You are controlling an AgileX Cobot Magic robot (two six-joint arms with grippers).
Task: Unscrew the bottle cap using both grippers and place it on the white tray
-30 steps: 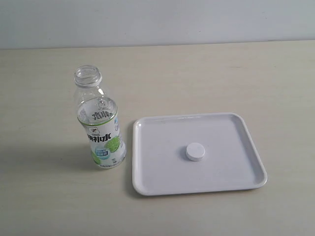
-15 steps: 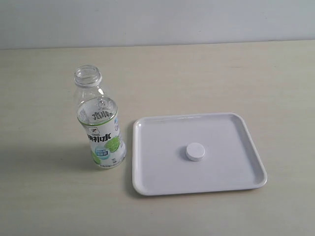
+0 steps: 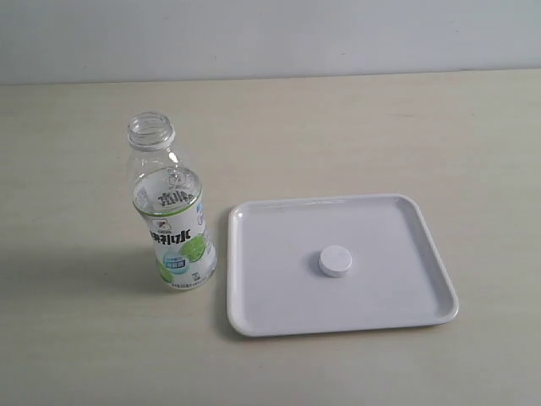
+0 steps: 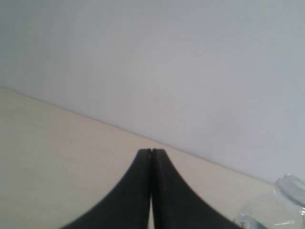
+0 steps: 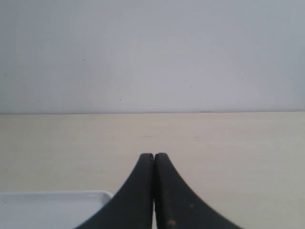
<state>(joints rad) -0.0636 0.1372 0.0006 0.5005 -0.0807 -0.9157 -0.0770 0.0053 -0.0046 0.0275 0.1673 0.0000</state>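
There it is: the bottle cap (image 3: 336, 261) lies flat in the middle of the white tray (image 3: 262, 317), so the job looks done. The bottle (image 3: 172, 220) stands open-necked on the table (image 3: 355, 127), just beside the tray. With nothing left to hold, the left gripper (image 4: 151, 151) and right gripper (image 5: 154, 155) hang clear, jaws pressed together, empty.

Left pincer (image 4: 151, 151), right pincer (image 5: 153, 155): black, tapered.

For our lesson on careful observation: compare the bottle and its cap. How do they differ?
The bottle is clear with a green-and-white label; the bottle cap is plain white. The bottle stands upright on the table beside the white tray; the cap lies flat in the tray. The bottle is far taller than the cap. Both are round.
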